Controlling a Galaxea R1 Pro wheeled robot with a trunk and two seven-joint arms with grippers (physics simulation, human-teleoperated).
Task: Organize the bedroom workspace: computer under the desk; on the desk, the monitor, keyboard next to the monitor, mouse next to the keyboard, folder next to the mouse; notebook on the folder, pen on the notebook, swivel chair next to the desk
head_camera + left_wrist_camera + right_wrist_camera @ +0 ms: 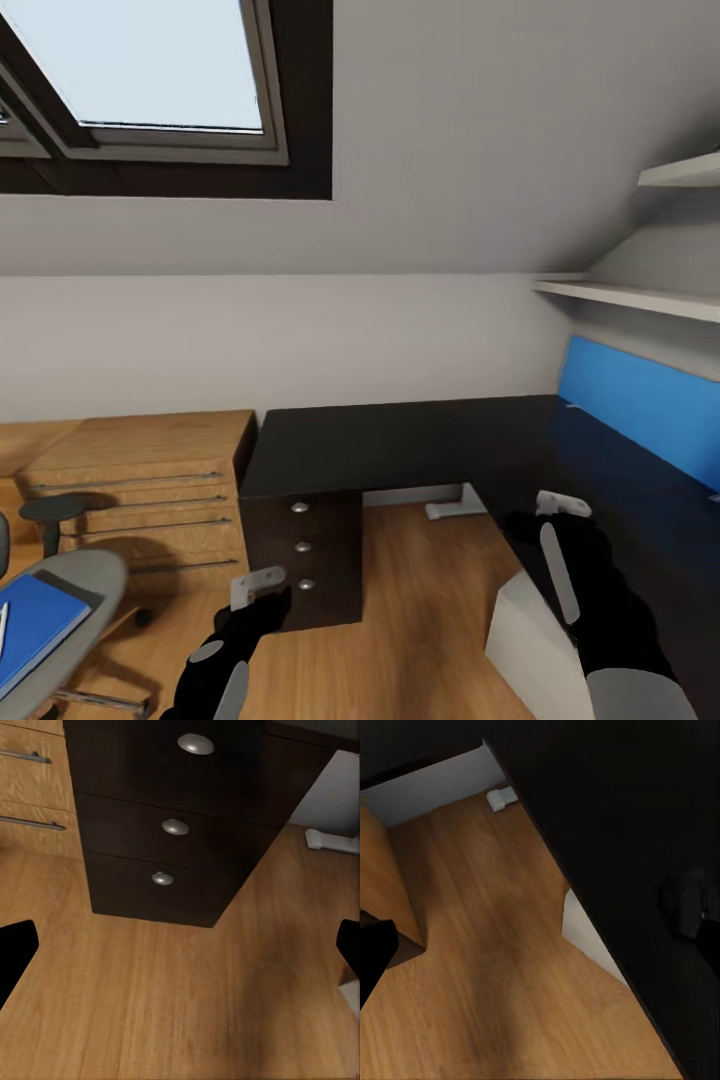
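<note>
The swivel chair point(85, 578) stands at the lower left of the head view, its grey seat partly cut off. The bright-blue folder point(35, 625) lies flat on that seat. The desk point(520, 440) has a bare black top, with a blue panel point(640, 405) along its back edge. My left gripper point(262, 590) hangs open over the wood floor in front of the black drawer unit, empty point(180, 952). Above the desk's near edge my right gripper point(560, 505) is open and also empty point(544, 934). Monitor, keyboard, mouse, notebook and computer are out of view.
A black drawer unit point(305, 540) with round silver knobs point(175, 827) stands under the desk's left end. Low light-wood drawers point(140, 480) sit left of it. A white desk foot point(455, 505) lies on the floor. A white panel point(530, 640) shows below the desk's edge. Wall shelves point(640, 297) hang at the right.
</note>
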